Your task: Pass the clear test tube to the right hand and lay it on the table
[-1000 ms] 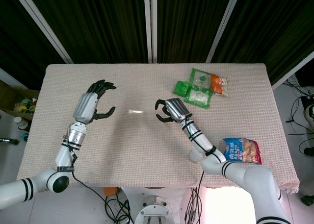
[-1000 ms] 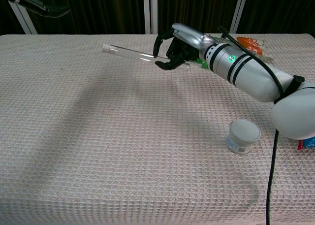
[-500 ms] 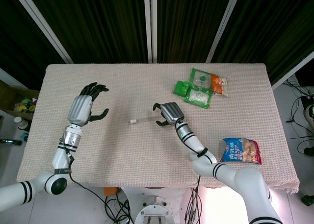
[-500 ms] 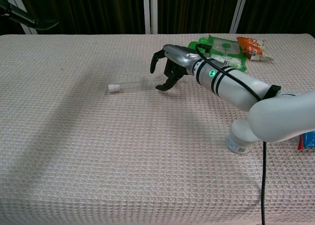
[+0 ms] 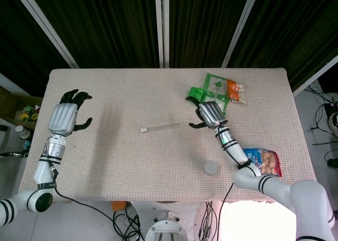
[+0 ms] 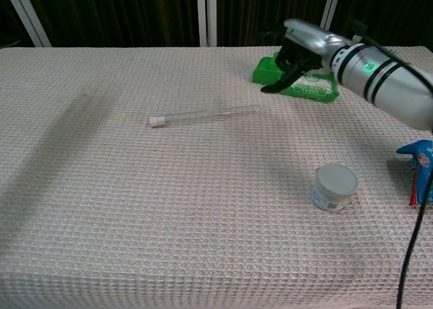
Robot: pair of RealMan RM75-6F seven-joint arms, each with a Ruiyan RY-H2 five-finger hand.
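Note:
The clear test tube (image 5: 162, 127) lies flat on the beige tablecloth near the middle, white cap at its left end; in the chest view the test tube (image 6: 203, 115) rests alone with nothing touching it. My right hand (image 5: 209, 113) hovers just right of the tube's far end, fingers loosely apart and holding nothing; the chest view shows the same right hand (image 6: 298, 45) raised above the table, in front of the green packets. My left hand (image 5: 65, 116) is far off at the table's left edge, fingers spread and empty. It is out of the chest view.
Green snack packets (image 5: 214, 96) and an orange packet (image 5: 236, 89) lie at the back right, behind my right hand. A small white round container (image 6: 334, 186) stands near the front right. A blue snack bag (image 5: 261, 162) lies at the right edge.
My right hand has let go of the tube and drawn back up and to the right; the tube now lies alone on the cloth. My left hand has withdrawn further left.

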